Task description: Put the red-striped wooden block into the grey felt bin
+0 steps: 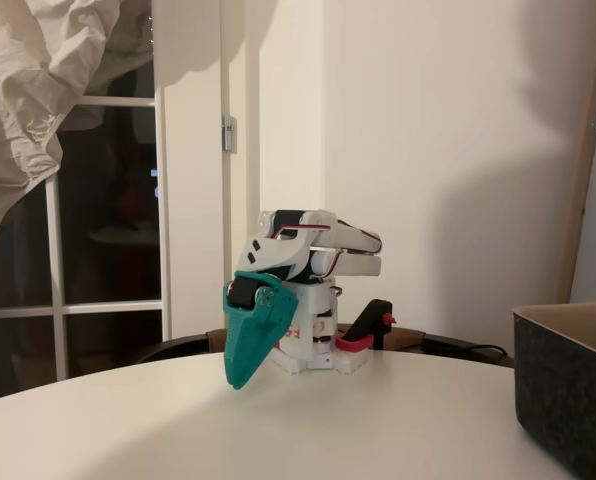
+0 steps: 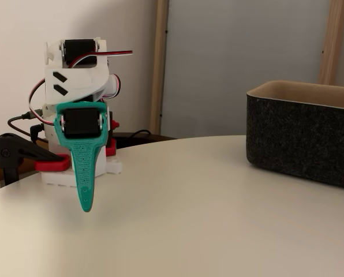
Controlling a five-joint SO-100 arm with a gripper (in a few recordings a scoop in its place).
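The white arm is folded over its base on the round table. My teal gripper (image 1: 240, 378) (image 2: 87, 206) points down, its tip just above the tabletop, shut with nothing between its fingers. The grey felt bin (image 1: 570, 390) (image 2: 303, 135) stands on the table at the right in both fixed views, well apart from the gripper; its tan inner wall shows at the rim. The red-striped wooden block is out of view.
The white round table (image 2: 189, 202) spreads between the arm and the bin. A black and red clamp (image 1: 370, 328) (image 2: 13, 158) holds the arm's base to the table. A window and a white wall stand behind.
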